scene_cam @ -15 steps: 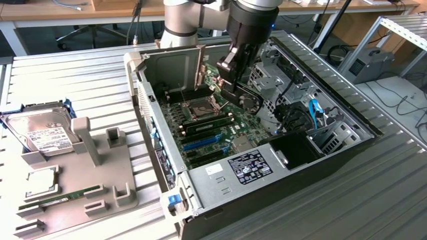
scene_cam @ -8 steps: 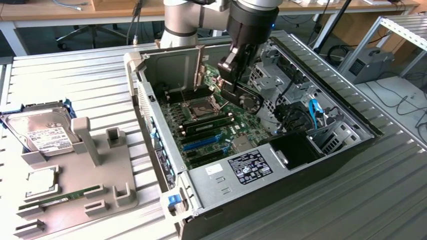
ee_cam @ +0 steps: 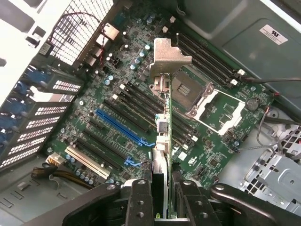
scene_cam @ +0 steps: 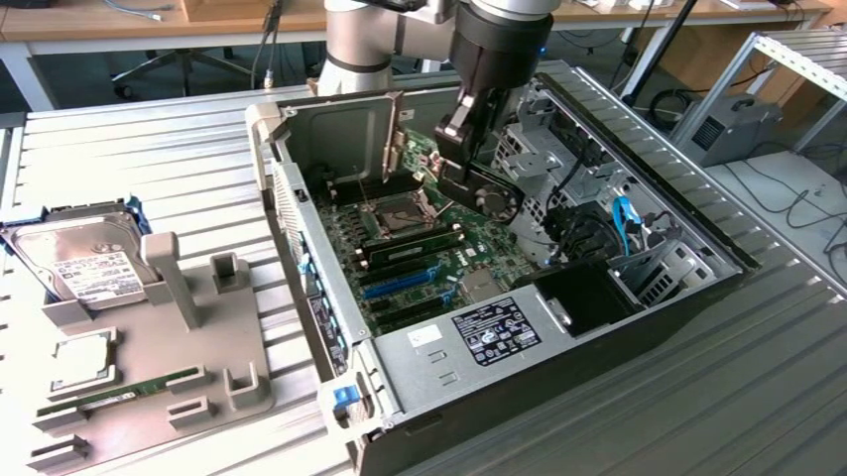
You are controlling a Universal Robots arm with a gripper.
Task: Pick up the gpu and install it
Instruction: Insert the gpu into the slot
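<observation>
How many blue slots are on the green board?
1. A long blue slot runs among the black slots, and the small blue pieces close to the gpu held in the hand are slot latches. The gpu may hide more.

Ribbed metal table [scene_cam: 159, 159] — computer case [scene_cam: 556, 397], grey tray [scene_cam: 159, 342].

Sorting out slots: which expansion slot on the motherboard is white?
The white slot, last in the row beyond the long blue slot; the others are blue or black.

A ribbed grey metal table [scene_cam: 159, 149] stands before wooden desks [scene_cam: 119, 22], loose cables [scene_cam: 791, 203] lying beside it.
</observation>
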